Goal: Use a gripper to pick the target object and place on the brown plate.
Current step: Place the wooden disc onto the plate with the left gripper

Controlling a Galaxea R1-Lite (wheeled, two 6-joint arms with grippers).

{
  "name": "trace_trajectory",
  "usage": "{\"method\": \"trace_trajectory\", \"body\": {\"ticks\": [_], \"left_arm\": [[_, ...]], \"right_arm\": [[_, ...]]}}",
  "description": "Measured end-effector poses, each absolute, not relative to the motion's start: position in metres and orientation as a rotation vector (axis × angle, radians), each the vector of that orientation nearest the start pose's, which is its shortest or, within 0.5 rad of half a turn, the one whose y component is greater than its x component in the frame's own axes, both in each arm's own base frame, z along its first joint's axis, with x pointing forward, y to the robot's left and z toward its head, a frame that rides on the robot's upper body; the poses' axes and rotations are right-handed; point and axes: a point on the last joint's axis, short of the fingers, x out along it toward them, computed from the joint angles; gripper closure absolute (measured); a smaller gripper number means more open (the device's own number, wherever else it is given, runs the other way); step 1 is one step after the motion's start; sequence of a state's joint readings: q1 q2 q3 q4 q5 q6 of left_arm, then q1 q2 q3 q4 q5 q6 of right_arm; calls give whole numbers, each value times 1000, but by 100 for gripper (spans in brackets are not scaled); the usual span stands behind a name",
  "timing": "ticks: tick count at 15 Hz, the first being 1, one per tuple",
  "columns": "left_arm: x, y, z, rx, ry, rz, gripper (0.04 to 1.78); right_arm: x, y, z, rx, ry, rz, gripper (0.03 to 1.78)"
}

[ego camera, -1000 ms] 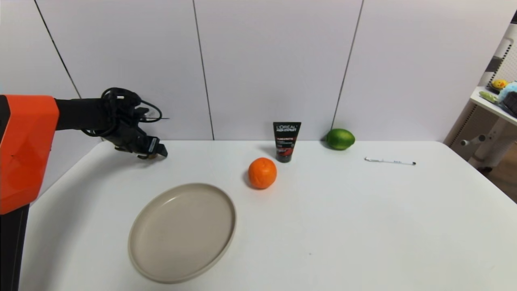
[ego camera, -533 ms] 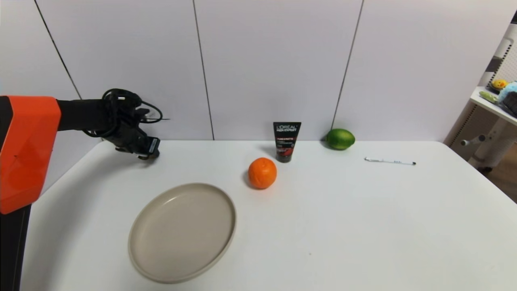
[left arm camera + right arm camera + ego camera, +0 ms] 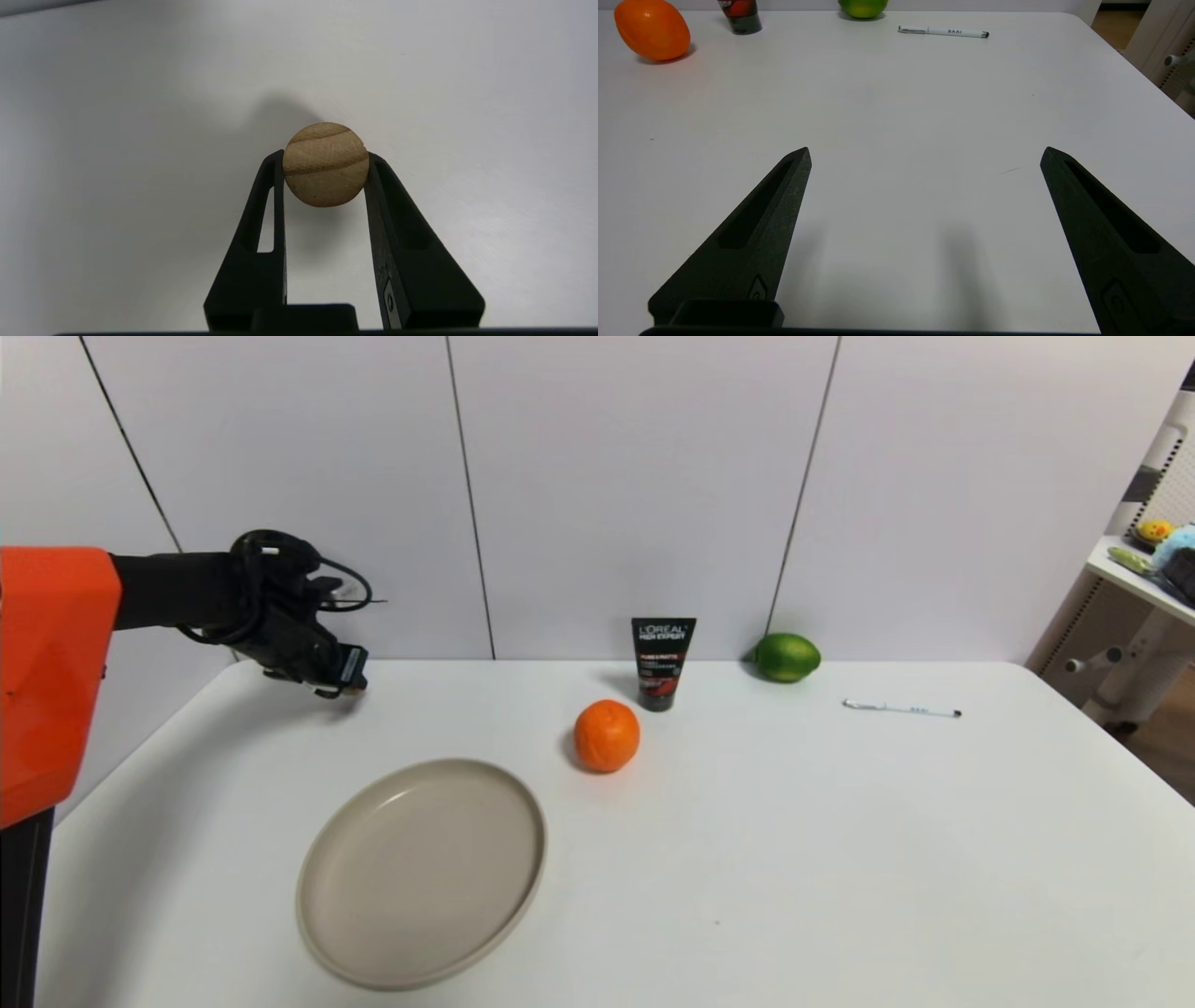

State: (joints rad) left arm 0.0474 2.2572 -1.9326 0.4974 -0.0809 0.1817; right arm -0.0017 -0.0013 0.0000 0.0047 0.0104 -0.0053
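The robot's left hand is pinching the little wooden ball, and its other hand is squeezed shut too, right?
Not quite. The left gripper does pinch the wooden ball between its fingers, but the right gripper is wide open and holds nothing. The right wrist view shows it.

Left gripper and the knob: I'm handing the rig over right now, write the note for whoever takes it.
Left gripper: shut on the knob, at the table's far left corner, well clear of the surface.
Right gripper: open, idle over bare table.
Plate: near left of centre, nothing on it.
Done: knob grasped.
Left: carry it to the plate, lower, release. Orange lies right of the route.
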Motion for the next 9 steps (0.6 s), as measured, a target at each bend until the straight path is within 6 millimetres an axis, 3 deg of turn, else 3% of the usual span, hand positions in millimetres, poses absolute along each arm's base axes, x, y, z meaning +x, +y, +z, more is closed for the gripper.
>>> {"method": "trace_trajectory", "body": {"ticks": [4, 9], "left_arm": [[400, -3, 218, 111, 799, -230, 131], [323, -50, 234, 159, 838, -381, 131]], "right_arm": [[-23, 0, 75, -5, 3, 9, 11], [-23, 0, 75, -6, 3, 9, 11]]}}
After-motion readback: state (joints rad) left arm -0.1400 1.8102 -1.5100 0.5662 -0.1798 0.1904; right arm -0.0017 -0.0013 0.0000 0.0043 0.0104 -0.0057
